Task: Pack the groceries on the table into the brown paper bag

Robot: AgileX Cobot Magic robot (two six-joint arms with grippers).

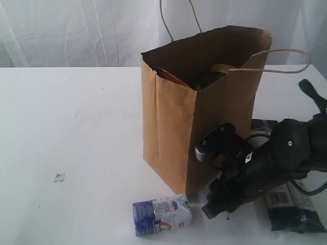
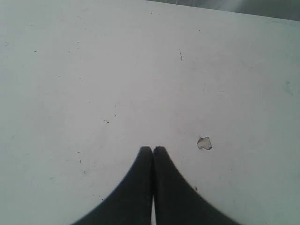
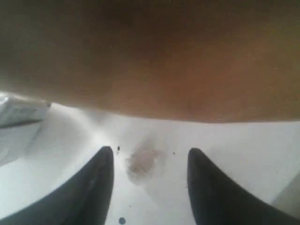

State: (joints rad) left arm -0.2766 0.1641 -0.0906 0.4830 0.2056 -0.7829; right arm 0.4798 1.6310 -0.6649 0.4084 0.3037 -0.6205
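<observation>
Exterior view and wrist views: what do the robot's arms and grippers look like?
The right arm is matte black with rounded housings, a silver-grey cylinder at its wrist bracket, a small white label and a black cable looping off it. Both the right gripper and left gripper have smooth black fingers tapering to rounded tips.

The table (image 1: pixel 71 132) lies open on the left; the brown paper bag (image 1: pixel 168 122) (small blue-white carton (image 1: pixel 162 215) at its foot) blocks the middle.
</observation>
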